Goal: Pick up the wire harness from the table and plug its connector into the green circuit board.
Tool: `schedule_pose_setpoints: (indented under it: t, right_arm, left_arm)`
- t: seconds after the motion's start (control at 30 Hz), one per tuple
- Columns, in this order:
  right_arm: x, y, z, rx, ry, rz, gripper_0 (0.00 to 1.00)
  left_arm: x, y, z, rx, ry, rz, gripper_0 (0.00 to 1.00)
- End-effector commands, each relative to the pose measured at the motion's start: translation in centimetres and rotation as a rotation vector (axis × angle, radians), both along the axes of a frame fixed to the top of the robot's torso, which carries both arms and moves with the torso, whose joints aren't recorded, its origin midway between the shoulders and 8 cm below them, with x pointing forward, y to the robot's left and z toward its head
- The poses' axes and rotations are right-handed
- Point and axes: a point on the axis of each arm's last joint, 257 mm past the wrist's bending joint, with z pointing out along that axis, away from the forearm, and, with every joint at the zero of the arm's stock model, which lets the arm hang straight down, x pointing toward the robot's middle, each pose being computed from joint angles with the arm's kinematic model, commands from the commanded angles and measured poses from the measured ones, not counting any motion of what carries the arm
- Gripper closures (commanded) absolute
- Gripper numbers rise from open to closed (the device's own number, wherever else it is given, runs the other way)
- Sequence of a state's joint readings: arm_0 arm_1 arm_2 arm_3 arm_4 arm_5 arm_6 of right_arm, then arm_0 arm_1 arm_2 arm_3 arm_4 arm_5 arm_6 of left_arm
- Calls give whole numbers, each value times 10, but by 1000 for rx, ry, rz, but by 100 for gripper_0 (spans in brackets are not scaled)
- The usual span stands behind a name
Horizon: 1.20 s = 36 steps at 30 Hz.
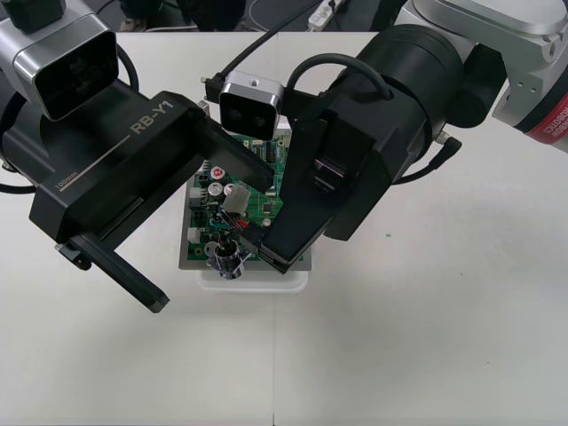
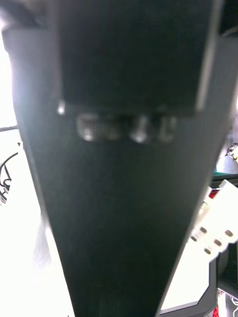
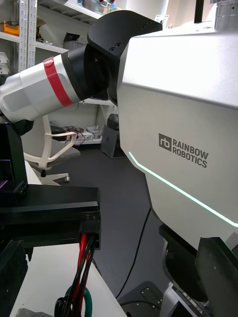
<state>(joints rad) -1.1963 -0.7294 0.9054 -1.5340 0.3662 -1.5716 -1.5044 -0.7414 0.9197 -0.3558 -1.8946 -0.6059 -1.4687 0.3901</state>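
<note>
The green circuit board [image 1: 201,224] sits on its white base [image 1: 266,280] in the middle of the table. My right gripper [image 1: 264,249] points level over the board's near right part, shut on the wire harness. Red and black wires [image 1: 243,229] run from its fingers to the round metal socket [image 1: 225,260] at the board's near edge. The plug is hidden, so I cannot tell whether it is in the board. My left gripper [image 1: 215,238] stands open, straddling the board's left side. In the left wrist view the right gripper's fingers [image 3: 49,208] clamp the red and black wires [image 3: 82,270].
The pale table [image 1: 426,337] spreads on all sides of the board. A black cable [image 1: 444,151] loops off the right arm just right of the board. Dark floor with cables runs along the far edge. A white connector block [image 2: 214,224] shows beside a dark body.
</note>
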Motion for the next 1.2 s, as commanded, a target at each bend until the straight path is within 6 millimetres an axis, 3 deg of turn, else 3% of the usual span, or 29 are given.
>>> schedule_pose_setpoints:
  t: [0.03, 0.8, 1.2]
  right_arm:
    - [-10, 6, 12, 48, -50, 52, 100]
    - [-11, 7, 12, 50, -49, 56, 100]
    - [-11, 7, 12, 51, -48, 57, 100]
  left_arm:
    - [-5, -15, 12, 13, 5, -2, 0]
    - [-4, -21, 10, 27, 11, -15, 0]
    - [9, -21, 8, 35, 1, 17, 0]
